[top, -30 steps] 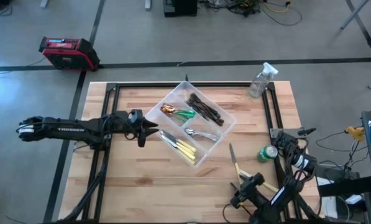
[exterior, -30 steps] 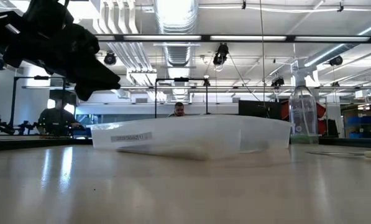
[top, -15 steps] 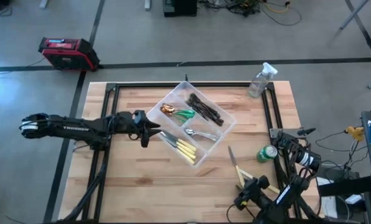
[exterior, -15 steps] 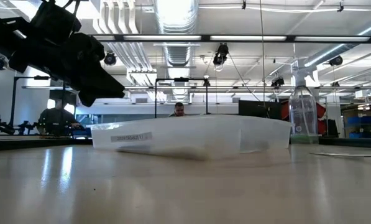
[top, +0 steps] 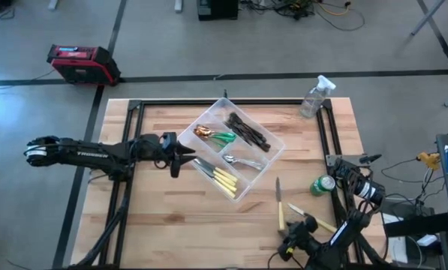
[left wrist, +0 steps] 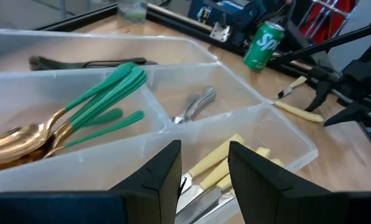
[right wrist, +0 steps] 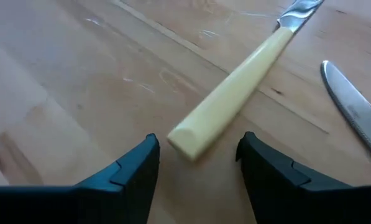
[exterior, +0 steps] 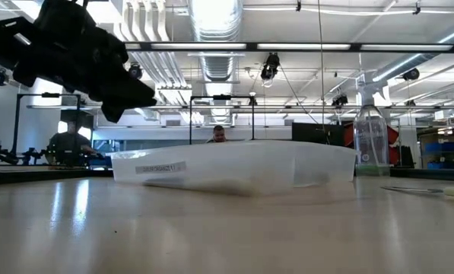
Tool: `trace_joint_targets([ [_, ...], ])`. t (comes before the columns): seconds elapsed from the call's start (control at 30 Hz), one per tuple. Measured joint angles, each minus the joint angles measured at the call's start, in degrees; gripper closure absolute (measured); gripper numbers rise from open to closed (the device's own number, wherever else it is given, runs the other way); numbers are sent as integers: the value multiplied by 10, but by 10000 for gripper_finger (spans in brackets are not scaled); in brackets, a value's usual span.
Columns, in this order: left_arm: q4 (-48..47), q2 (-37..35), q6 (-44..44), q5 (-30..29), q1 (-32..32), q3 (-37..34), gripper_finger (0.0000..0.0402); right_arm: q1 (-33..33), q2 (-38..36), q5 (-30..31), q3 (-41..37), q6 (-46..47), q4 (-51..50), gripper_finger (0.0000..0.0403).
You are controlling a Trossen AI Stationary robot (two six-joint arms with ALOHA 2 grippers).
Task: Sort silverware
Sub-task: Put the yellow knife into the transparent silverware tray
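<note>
Entry, desk [top: 163,217] as seen from above. Clear divided tray [top: 187,135], set cornerwise at the desk's centre. It holds dark forks [top: 248,129] in the 1 o'clock compartment. Gold spoons [top: 202,132] lie with green-handled pieces [top: 224,137] at 11 o'clock. Silver spoons [top: 241,161] are at 4 o'clock and cream-handled knives [top: 220,178] along the 7 o'clock side. Two items are unsorted on the bare desk at 5 o'clock from the tray: a loose knife [top: 280,206], and a second loose knife [top: 311,220] just beside it toward 3 o'clock. A green can [top: 322,184] stands at 4 o'clock from the tray and a spray bottle [top: 314,96] at the 1 o'clock corner. My left arm [top: 96,154] reaches in from 9 o'clock. My left jaws are spread with nothing between them, above the tray's 9 o'clock rim and over the cream-handled knives; a second ago they were already at that rim. My right jaws are spread wide at the desk's 6 o'clock edge. The butt of the loose knife's handle [right wrist: 229,90] lies just ahead of the gap and is not pinched. Since a second ago these jaws have narrowed somewhat and drawn back toward 6 o'clock. The loose knife now lies straighter along the 12-to-6 line. Tray contents unchanged.
</note>
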Motion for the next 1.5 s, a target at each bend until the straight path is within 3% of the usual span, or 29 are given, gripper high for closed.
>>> trace_joint_targets([
  [0.4, 32, 4, 15, 3, -90, 0, 283, -65, 1, 8, -16, -32, 22, 244],
  [0.7, 69, 10, 21, -37, -186, 0, 283, -85, -1, -9, -25, -66, 33, 357],
  [0.83, 68, 17, 22, -50, -200, 0, 283, -82, -1, -38, -18, -77, 34, 358],
  [1.5, 80, 29, 34, -63, -200, 0, 283, -47, 0, -137, 108, -327, 54, 358],
])
